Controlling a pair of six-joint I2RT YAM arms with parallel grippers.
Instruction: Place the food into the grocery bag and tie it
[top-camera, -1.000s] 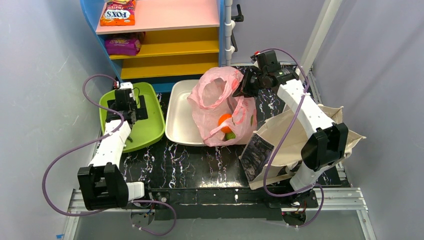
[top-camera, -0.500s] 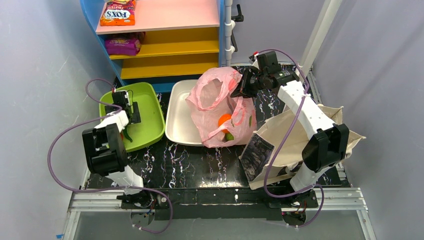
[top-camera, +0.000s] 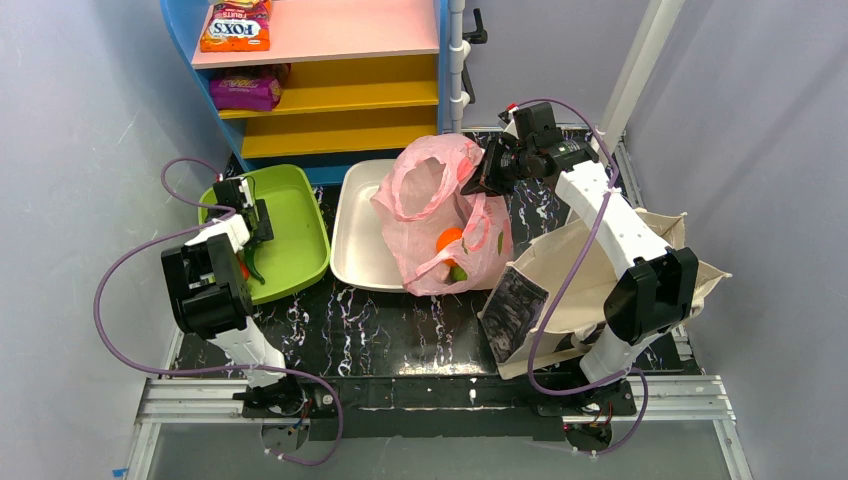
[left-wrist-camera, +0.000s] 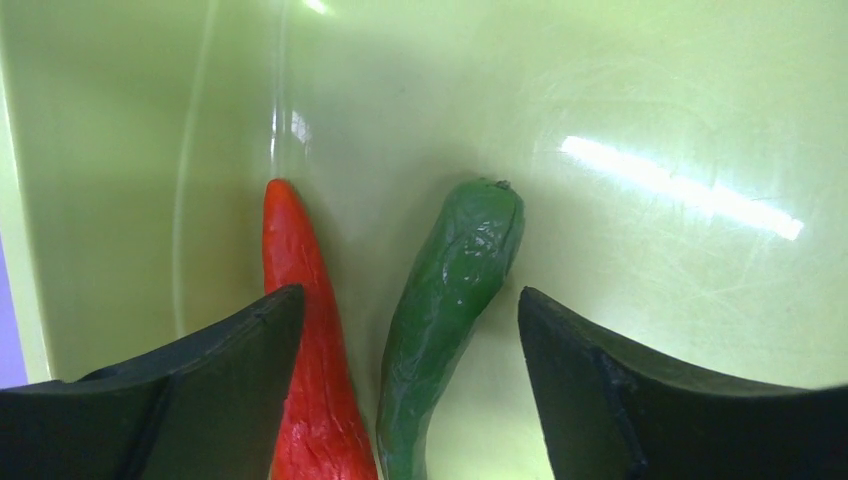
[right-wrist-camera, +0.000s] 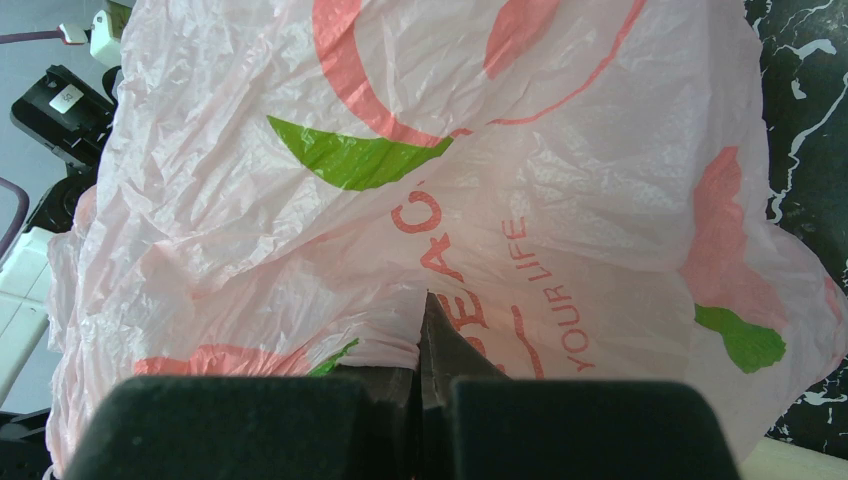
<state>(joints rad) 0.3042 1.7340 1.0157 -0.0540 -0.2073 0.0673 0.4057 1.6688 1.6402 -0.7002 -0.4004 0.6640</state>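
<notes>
your left wrist camera shows what the arm hides from overhead: a red pepper (left-wrist-camera: 295, 260) and a green pepper (left-wrist-camera: 450, 280) lying side by side on the green tray (left-wrist-camera: 600, 120), close to one wall, with bare tray floor on the green one's far side. the left gripper (left-wrist-camera: 407, 310) is spread wide, the green pepper between its fingers and the red one partly under one finger, neither squeezed. your right gripper (right-wrist-camera: 425, 335) is pinched tight on a fold of the pink grocery bag (right-wrist-camera: 560, 200), which stands on the white tray (top-camera: 360, 230) just beside the canvas tote (top-camera: 590, 290), the orange fruit (top-camera: 449, 240) showing through it from overhead.
</notes>
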